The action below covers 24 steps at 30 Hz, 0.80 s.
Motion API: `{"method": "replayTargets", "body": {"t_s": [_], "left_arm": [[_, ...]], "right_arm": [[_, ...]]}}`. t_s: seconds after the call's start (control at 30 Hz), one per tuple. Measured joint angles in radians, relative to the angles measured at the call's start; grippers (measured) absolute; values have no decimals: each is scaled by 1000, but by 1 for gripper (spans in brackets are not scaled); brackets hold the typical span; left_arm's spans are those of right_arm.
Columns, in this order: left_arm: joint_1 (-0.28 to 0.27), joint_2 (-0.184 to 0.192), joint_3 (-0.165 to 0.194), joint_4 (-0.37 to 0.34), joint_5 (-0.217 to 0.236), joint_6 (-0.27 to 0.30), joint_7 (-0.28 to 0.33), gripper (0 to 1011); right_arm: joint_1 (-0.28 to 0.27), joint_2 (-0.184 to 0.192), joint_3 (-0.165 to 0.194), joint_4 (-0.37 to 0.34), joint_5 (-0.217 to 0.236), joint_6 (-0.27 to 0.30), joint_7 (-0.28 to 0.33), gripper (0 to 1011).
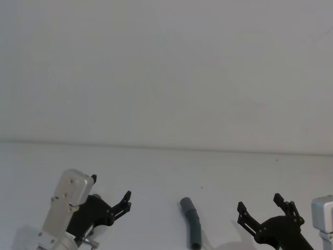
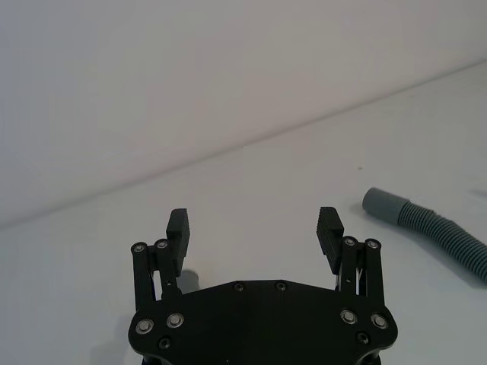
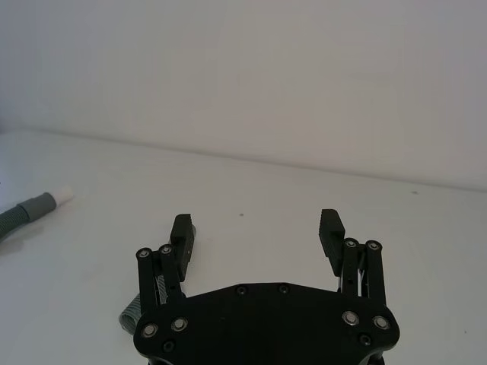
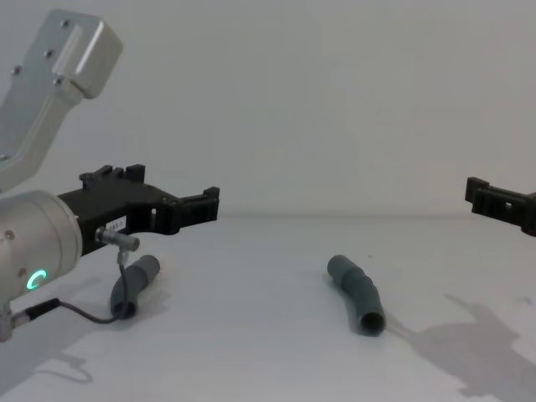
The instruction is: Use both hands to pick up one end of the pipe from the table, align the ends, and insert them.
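Two pipe pieces lie well apart on the bench [image 4: 251, 360] — the middle piece [image 4: 358, 295] and the left piece [image 4: 134, 285], which sits below the left gripper [image 2: 255, 224]. Neither is held: the left gripper and the right gripper [image 3: 257, 228] hover, jaws spread. Pickup, alignment and insertion all look undone.

Right gripper [image 4: 474, 193] partly past chest-view edge
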Motion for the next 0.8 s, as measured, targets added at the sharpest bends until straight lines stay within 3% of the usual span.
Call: {"method": "replayTargets", "body": {"t_s": [0.3,0.8], "left_arm": [[15,-5,-43,-29,-57,114,3,1002],[-1,-24,-119,-61,-138,376,52,1002]], "right_arm": [[0,0,0,0,0,0,0,1005],[0,0,0,0,0,0,0,1005]]}}
